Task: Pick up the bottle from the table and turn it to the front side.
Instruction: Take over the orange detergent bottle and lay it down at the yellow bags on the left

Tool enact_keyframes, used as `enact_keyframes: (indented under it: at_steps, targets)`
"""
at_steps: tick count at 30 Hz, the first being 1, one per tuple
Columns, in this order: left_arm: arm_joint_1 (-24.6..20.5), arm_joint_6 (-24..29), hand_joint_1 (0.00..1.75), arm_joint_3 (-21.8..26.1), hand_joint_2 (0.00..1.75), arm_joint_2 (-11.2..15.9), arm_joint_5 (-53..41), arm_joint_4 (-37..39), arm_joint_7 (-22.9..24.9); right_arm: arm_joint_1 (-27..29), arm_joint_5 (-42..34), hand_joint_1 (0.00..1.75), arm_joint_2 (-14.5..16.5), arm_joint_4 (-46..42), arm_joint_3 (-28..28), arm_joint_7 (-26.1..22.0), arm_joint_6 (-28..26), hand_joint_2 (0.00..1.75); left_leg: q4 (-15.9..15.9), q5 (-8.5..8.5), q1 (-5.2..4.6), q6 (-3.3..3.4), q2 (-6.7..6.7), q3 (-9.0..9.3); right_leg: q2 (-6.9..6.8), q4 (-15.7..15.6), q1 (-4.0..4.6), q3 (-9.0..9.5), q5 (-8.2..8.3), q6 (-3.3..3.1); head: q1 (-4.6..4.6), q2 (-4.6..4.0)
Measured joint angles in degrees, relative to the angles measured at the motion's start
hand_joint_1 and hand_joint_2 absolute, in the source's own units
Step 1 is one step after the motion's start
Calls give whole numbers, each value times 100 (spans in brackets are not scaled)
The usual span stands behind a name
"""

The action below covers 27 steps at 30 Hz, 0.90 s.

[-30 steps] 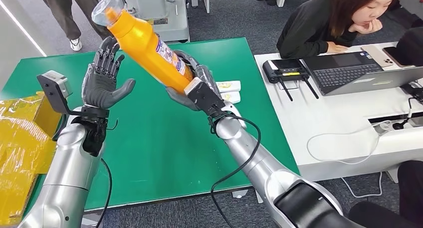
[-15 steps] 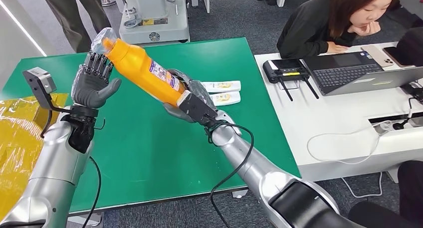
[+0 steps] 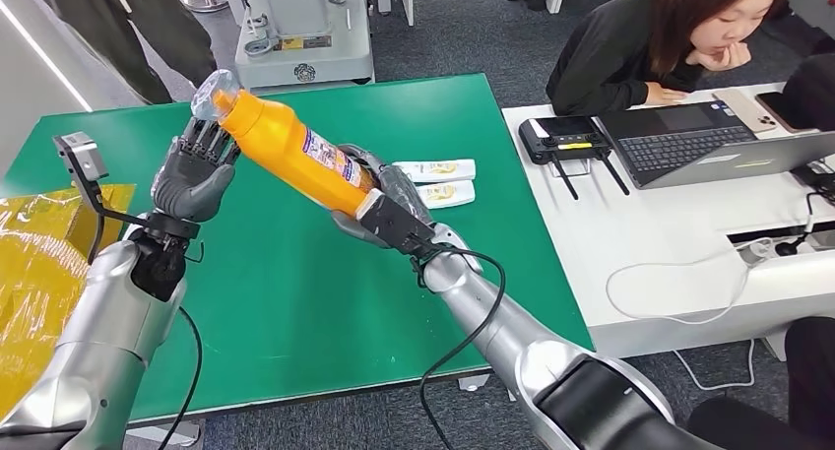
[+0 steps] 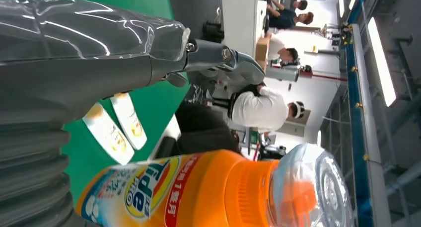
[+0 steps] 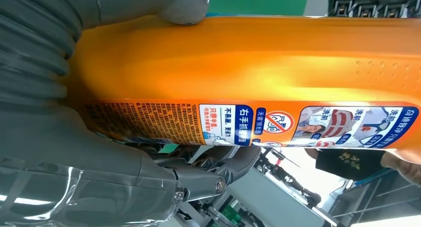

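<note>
Bottle first: the orange detergent bottle is off the worktop and held in the air, slanting from its base up to its clear cap. The fingers of the right hand are wrapped round its lower body; the right wrist view shows the thumb pressed on one side of the orange wall and the darker fingers on the other, so this hold looks firm. The left hand stands upright at the cap end, palm turned toward the bottle, its fingers raised beside the neck and shoulder. They look to be touching or almost touching the bottle, but I cannot tell whether they have closed on it.

As to progress, I judge the pick-up done and the turning in hand. The right wrist view shows the printed instruction panel, while the left wrist view shows the brand label, so which face ends toward the front is not settled from here. What seems left is for the left hand to take the neck and help rotate the bottle.

Beneath the bottle lies the green worktop, with two small white tubes lying side by side just beyond the right hand. Yellow plastic wrap lies at the worktop's left edge. A person sits at a white desk with a laptop to the right.
</note>
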Motion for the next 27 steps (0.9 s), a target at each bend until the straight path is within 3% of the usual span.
enact_keyframes:
  at_steps: [7,21,27]
  targets:
    - [-96,-58,0,-128,175,-187,159,40,145,-130,9,175,99,2,68,135,-1,175,0,0,0,0,1,-2,0,0,0,-1,1,0,0,0]
    - [-87,1138,0,-484,175,-343,-368,-603,-425,-186,38,175,154,56,70,419,-30,175,1,0,0,0,0,-2,0,0,0,-1,1,0,0,0]
    - [-21,1281,0,-507,175,-346,-446,-790,-444,-182,181,175,156,114,73,503,-34,175,1,0,0,0,0,-2,0,0,0,-1,1,0,1,0]
